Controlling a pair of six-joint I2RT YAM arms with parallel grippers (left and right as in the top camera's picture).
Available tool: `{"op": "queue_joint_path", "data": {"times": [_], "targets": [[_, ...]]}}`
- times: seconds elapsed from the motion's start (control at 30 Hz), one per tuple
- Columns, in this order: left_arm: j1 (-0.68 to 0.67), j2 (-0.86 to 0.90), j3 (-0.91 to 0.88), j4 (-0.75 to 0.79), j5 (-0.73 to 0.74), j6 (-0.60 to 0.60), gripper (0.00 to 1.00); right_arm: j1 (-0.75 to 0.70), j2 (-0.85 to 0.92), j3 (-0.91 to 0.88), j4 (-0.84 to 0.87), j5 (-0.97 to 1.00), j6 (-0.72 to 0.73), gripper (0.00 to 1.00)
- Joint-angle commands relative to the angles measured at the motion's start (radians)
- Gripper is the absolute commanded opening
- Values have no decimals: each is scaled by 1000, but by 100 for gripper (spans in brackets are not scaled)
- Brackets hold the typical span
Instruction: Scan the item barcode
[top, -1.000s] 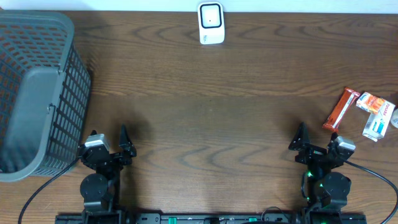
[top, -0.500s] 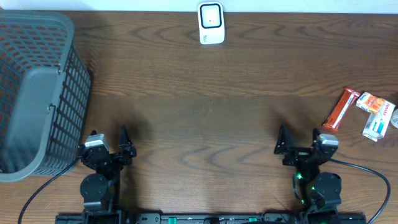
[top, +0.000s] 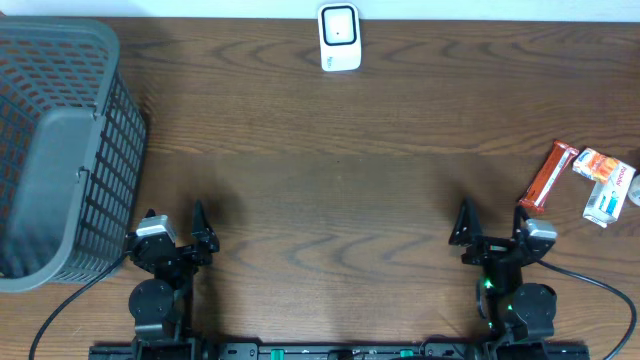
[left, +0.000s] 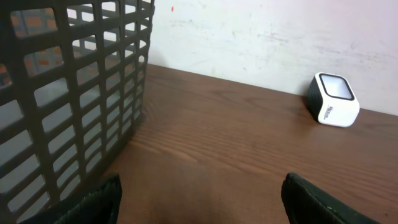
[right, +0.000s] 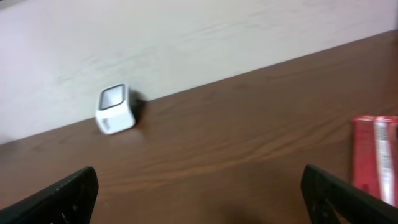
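Fingers of the right gripper: spread wide, nothing between them, well above the table.
Fingers of the left gripper: likewise parted and empty, with the basket wall just to their left.
Items for scanning: three packets, ahead and to the right of the right fingers, near them but not touching.
- Nearest is the red bar. Its long axis runs diagonally, near end toward the fingers, far end angling off to the right.
- Beyond it, further right, lie the white-and-orange packet and the white-and-blue box.

White scanner: well ahead of both pairs of fingers, left of the right pair and right of the left pair.
Judgement: the right arm is much the nearer to the items. The pick likely calls for a swing to the right and a wrist turn, so the jaws cross the bar's short side.
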Motion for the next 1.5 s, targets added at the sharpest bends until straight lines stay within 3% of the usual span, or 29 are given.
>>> {"op": "queue_joint_path", "data": {"times": [0.0,0.17,0.47,0.77,1.47], "targets": [[4,-9,-27,-21,-24,-6,82,-66,-8,-2,-3,5,-15,99],[4,-9,-27,-21,-24,-6,83,-150,-8,-2,-3,5,-16,99],[4,-9,-27,-21,-24,-5,82,-166,-8,-2,-2,5,-15,99],[4,-9,-27,-21,-24,-6,83,-317,-8,-2,-2,5,-15,99],[4,-9,-27,-21,-24,-6,82,-322,-8,-2,-2,5,-16,99]]}}
